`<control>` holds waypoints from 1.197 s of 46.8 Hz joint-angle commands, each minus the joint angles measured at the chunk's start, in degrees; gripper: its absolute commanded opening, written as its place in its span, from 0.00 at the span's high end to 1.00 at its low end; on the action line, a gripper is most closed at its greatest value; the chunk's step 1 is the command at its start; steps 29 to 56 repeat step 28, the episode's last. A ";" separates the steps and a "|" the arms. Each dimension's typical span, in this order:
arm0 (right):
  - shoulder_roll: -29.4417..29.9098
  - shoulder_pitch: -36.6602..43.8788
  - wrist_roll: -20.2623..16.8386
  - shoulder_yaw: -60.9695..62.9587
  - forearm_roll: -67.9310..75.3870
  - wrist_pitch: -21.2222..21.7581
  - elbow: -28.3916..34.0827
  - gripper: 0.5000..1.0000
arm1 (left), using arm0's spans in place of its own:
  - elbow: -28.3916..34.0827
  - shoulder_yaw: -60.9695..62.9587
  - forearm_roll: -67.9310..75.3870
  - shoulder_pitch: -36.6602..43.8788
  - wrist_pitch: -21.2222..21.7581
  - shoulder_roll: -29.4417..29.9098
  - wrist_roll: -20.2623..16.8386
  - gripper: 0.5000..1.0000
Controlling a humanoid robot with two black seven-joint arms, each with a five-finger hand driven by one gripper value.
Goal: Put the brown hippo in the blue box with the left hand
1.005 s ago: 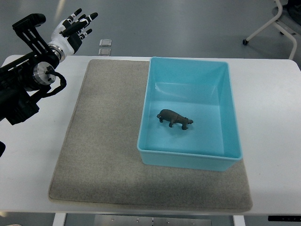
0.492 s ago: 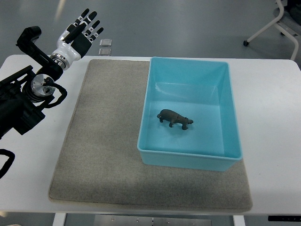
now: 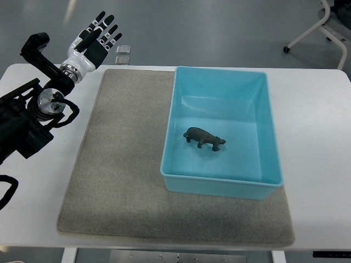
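Observation:
The brown hippo (image 3: 204, 138) stands on its feet on the floor of the blue box (image 3: 272, 137), near the box's middle. The box sits on the right part of a grey mat (image 3: 120, 164). My left hand (image 3: 94, 38) is at the far left corner of the table, well away from the box, raised with its fingers spread and holding nothing. The left arm (image 3: 27, 115) comes in along the left edge. The right arm is out of view.
The white table (image 3: 318, 137) carries the mat and box. Two small square tiles (image 3: 122, 53) lie on the floor beyond the table's far edge. A chair base with a castor (image 3: 323, 27) shows at the top right.
My left hand has turned a little, still pointing away and to the right, fingers spreading, and shifted slightly right. The hippo and box have not moved.

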 commanded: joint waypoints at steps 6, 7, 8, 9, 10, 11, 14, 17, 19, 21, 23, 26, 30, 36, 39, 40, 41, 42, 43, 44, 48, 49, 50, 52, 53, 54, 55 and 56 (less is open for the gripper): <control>0.00 0.00 0.00 0.00 0.00 0.00 0.00 0.13 | 0.06 -0.03 0.03 0.66 -0.25 0.06 -0.08 0.01; 0.00 0.00 0.00 0.00 0.00 0.00 0.00 0.13 | 0.06 -0.11 0.03 1.01 -0.25 0.06 -0.08 0.01; 0.00 0.00 0.00 0.00 0.00 0.00 0.00 0.13 | 0.06 -0.11 0.03 1.10 -0.25 0.06 -0.08 0.01; 0.00 0.00 0.00 0.00 0.00 0.00 0.00 0.13 | 0.06 -0.11 0.03 1.27 -0.25 0.06 -0.08 0.01; 0.00 0.00 0.00 0.00 0.00 0.00 0.00 0.13 | 0.06 -0.11 0.03 1.27 -0.25 0.06 -0.08 0.01; 0.00 0.00 0.00 0.00 0.00 0.00 0.00 0.13 | 0.06 -0.11 0.03 1.27 -0.16 0.06 -0.08 0.01; 0.00 0.00 0.00 0.00 0.00 0.00 0.00 0.13 | 0.14 -0.03 0.03 1.27 -0.16 0.06 -0.08 0.01; 0.00 0.00 0.00 0.00 0.00 0.00 0.00 0.13 | 0.41 -0.03 0.03 1.27 -0.16 0.06 -0.08 0.01; 0.00 0.00 0.00 0.00 0.00 0.00 0.00 0.13 | 0.50 -0.03 0.03 1.27 -0.16 0.06 -0.08 0.01; 0.00 0.00 0.00 0.09 0.17 0.09 0.00 0.13 | 0.50 -0.03 0.03 1.27 -0.16 0.06 -0.08 0.01; 0.00 0.00 0.00 0.18 0.18 0.09 0.26 0.13 | 0.50 -0.03 0.03 1.19 -0.16 0.06 -0.08 0.01; 0.00 0.26 -0.09 0.09 -0.17 0.70 1.14 0.13 | 0.50 -0.03 0.03 1.19 -0.16 0.06 -0.08 0.01; 0.00 0.44 -0.09 0.00 -0.26 0.79 1.23 0.13 | 0.50 -0.03 0.03 1.19 -0.16 0.06 -0.08 0.01; 0.00 0.44 -0.09 0.00 -0.26 0.79 1.23 0.13 | 0.50 -0.03 0.03 1.19 -0.16 0.06 -0.08 0.01; 0.00 0.44 -0.09 0.00 -0.26 0.79 1.23 0.13 | 0.50 -0.03 0.03 1.19 -0.16 0.06 -0.08 0.01; 0.00 0.44 -0.09 0.00 -0.26 0.79 1.23 0.13 | 0.50 -0.03 0.03 1.19 -0.16 0.06 -0.08 0.01; 0.00 0.44 -0.09 0.00 -0.26 0.79 1.23 0.13 | 0.50 -0.03 0.03 1.19 -0.16 0.06 -0.08 0.01; 0.00 0.44 -0.09 0.00 -0.26 0.79 1.23 0.13 | 0.50 -0.03 0.03 1.19 -0.16 0.06 -0.08 0.01; 0.00 0.44 -0.09 0.00 -0.26 0.79 1.23 0.13 | 0.50 -0.03 0.03 1.19 -0.16 0.06 -0.08 0.01; 0.00 0.44 -0.09 0.00 -0.26 0.79 1.23 0.13 | 0.50 -0.03 0.03 1.19 -0.16 0.06 -0.08 0.01; 0.00 0.44 -0.09 0.00 -0.26 0.79 1.23 0.13 | 0.50 -0.03 0.03 1.19 -0.16 0.06 -0.08 0.01; 0.00 0.44 -0.09 0.00 -0.26 0.79 1.23 0.13 | 0.50 -0.03 0.03 1.19 -0.16 0.06 -0.08 0.01; 0.00 0.44 -0.09 0.00 -0.26 0.79 1.23 0.13 | 0.50 -0.03 0.03 1.19 -0.16 0.06 -0.08 0.01; 0.00 0.44 -0.09 0.00 -0.26 0.79 1.23 0.13 | 0.50 -0.03 0.03 1.19 -0.16 0.06 -0.08 0.01; 0.00 0.44 -0.09 0.00 -0.26 0.79 1.23 0.13 | 0.50 -0.03 0.03 1.19 -0.16 0.06 -0.08 0.01; 0.00 0.44 -0.09 0.00 -0.26 0.79 1.23 0.13 | 0.50 -0.03 0.03 1.19 -0.16 0.06 -0.08 0.01; 0.00 0.44 -0.09 0.00 -0.26 0.79 1.23 0.13 | 0.50 -0.03 0.03 1.19 -0.16 0.06 -0.08 0.01; 0.00 0.44 -0.09 0.00 -0.26 0.79 1.23 0.13 | 0.50 -0.03 0.03 1.19 -0.16 0.06 -0.08 0.01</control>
